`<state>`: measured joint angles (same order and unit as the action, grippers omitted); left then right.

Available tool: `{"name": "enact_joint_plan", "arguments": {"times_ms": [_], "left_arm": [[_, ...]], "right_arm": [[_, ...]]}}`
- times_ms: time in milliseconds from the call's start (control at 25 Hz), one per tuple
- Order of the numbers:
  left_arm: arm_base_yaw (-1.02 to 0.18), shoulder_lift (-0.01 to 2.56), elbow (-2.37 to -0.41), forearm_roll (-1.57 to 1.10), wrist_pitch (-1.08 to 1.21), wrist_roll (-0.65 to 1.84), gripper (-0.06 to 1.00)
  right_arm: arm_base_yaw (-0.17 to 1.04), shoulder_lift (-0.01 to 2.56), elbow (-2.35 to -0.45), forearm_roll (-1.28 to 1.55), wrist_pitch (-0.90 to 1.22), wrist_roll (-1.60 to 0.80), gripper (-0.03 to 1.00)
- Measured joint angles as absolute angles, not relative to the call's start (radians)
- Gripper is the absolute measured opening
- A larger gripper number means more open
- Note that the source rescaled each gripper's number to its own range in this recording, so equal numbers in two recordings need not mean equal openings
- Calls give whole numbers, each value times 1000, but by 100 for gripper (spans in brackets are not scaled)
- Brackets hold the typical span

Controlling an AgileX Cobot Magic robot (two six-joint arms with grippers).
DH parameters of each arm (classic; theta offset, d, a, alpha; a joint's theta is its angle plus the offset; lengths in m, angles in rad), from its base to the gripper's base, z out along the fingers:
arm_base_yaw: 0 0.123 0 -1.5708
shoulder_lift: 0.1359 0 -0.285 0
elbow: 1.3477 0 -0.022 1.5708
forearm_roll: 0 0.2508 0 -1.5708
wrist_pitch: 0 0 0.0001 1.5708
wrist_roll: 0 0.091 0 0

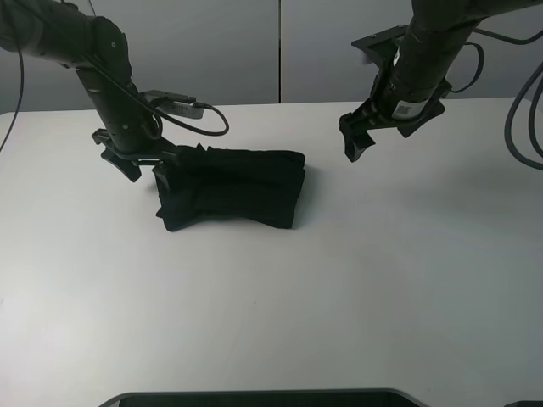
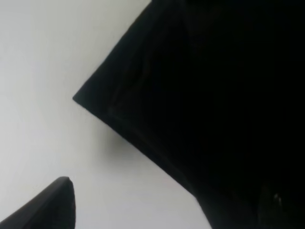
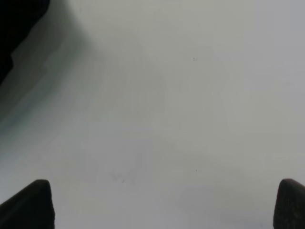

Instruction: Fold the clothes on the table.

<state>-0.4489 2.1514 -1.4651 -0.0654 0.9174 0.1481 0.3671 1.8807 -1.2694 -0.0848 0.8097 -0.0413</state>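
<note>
A black garment (image 1: 231, 186) lies folded into a thick rectangle on the white table (image 1: 356, 280), left of centre. My left gripper (image 1: 146, 168) is low at the garment's left end. Its jaws stand apart, with one finger on the bare table and the other against the cloth's edge. In the left wrist view the black cloth (image 2: 214, 95) fills most of the frame, and one finger (image 2: 50, 205) shows over the table. My right gripper (image 1: 355, 144) hovers open and empty to the right of the garment. Its fingertips stand wide apart in the right wrist view (image 3: 164, 202).
Grey wall panels (image 1: 280, 51) stand behind the table's far edge. A dark rim (image 1: 263, 397) shows at the table's near edge. Cables (image 1: 204, 114) hang from the left arm above the garment. A dark blurred shape (image 3: 14, 28) sits in a corner of the right wrist view.
</note>
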Motion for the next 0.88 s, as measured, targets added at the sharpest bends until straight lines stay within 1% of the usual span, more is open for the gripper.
{"name": "enact_joint_plan", "arguments": {"times_ms": [200, 360, 560, 720, 880], "left_arm": [[-449, 2060, -1465, -72, 910, 156, 100], [-449, 1932, -1465, -72, 954, 157, 100], [-449, 1787, -1447, -74, 989, 159, 100], [-449, 1649, -1351, -99, 994, 159, 100], [-449, 1481, -1174, -105, 989, 133, 100]], "right_arm": [[367, 1796, -1269, -85, 814, -38, 99], [367, 1643, -1269, -85, 839, -35, 99], [367, 1439, -1253, -92, 980, -35, 99], [367, 1265, -1119, -108, 1015, -23, 99], [367, 1046, -948, -99, 1024, 16, 99]]}}
